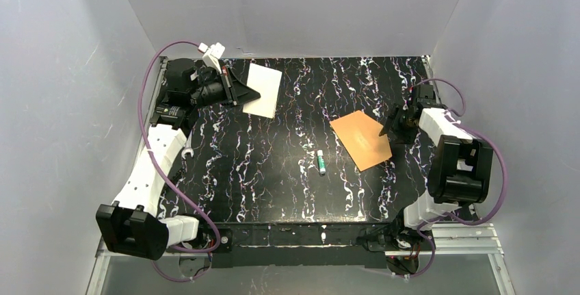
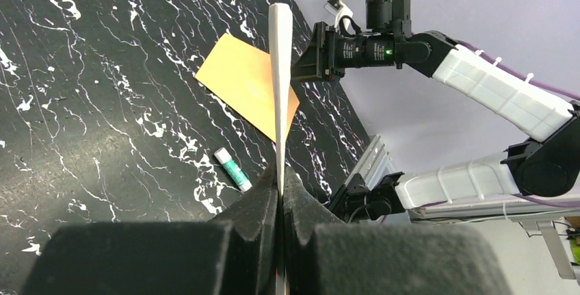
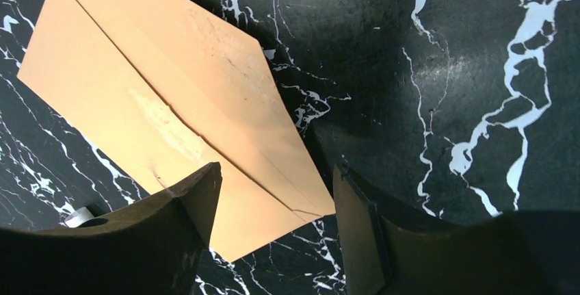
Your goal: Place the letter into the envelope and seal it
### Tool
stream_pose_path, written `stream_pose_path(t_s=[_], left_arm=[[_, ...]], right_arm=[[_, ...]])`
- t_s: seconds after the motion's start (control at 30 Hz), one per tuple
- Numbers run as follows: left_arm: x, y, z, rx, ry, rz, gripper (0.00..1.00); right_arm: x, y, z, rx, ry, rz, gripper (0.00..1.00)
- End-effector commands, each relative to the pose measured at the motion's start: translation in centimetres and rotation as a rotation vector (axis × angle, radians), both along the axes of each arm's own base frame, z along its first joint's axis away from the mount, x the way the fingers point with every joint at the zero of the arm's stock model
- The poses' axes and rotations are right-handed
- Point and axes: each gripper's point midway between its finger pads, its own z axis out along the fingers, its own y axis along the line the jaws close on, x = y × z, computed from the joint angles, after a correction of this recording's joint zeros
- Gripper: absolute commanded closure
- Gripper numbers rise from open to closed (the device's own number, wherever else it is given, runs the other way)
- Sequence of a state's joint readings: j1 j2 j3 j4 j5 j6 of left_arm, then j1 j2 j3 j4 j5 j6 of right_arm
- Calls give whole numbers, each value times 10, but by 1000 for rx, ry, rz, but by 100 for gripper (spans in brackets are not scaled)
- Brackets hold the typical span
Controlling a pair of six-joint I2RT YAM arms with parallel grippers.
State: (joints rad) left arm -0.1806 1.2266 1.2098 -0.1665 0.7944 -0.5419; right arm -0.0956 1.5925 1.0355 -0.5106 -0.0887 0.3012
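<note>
The letter [image 1: 264,89] is a pale sheet held off the table at the back left; its plain side faces the top camera. My left gripper [image 1: 249,93] is shut on its left edge. In the left wrist view the letter [image 2: 280,69] shows edge-on, rising from between the closed fingers [image 2: 260,206]. The orange envelope [image 1: 360,139] lies flat at the right of the table, flap open. My right gripper [image 1: 385,131] is open at its right edge. In the right wrist view the envelope [image 3: 171,110] lies just beyond the open fingers [image 3: 181,202], one corner between them.
A glue stick [image 1: 321,162] with a green body and white cap lies on the black marbled table [image 1: 260,185] near the middle, left of the envelope. It also shows in the left wrist view [image 2: 232,170]. White walls enclose the table on three sides.
</note>
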Motion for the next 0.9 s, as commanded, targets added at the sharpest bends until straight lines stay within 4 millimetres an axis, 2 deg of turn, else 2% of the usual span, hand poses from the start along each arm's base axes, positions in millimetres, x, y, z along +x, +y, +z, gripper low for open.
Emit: stream_pose_path(t_s=[0.0, 0.33, 0.43, 0.5, 0.6, 0.7, 0.77, 0.87], left_arm=[[-6, -4, 12, -7, -25, -41, 100], [-3, -6, 16, -11, -40, -55, 100], [-4, -5, 19, -7, -61, -57, 100], [-4, -5, 22, -5, -81, -56, 100], [-4, -4, 27, -2, -108, -55, 100], [-5, -4, 29, 5, -128, -58, 100], [-6, -3, 29, 10, -136, -58, 100], [-6, -2, 29, 16, -139, -57, 100]], right_arm=[[12, 2, -7, 63, -56, 64, 33], [19, 7, -29, 186, -24, 61, 45], [29, 8, -32, 197, -73, 92, 53], [33, 16, -31, 243, -121, 121, 56], [36, 31, -27, 328, -163, 160, 65], [37, 36, -27, 363, -159, 170, 86], [42, 38, -21, 379, -180, 178, 97], [49, 38, -6, 381, -227, 174, 99]])
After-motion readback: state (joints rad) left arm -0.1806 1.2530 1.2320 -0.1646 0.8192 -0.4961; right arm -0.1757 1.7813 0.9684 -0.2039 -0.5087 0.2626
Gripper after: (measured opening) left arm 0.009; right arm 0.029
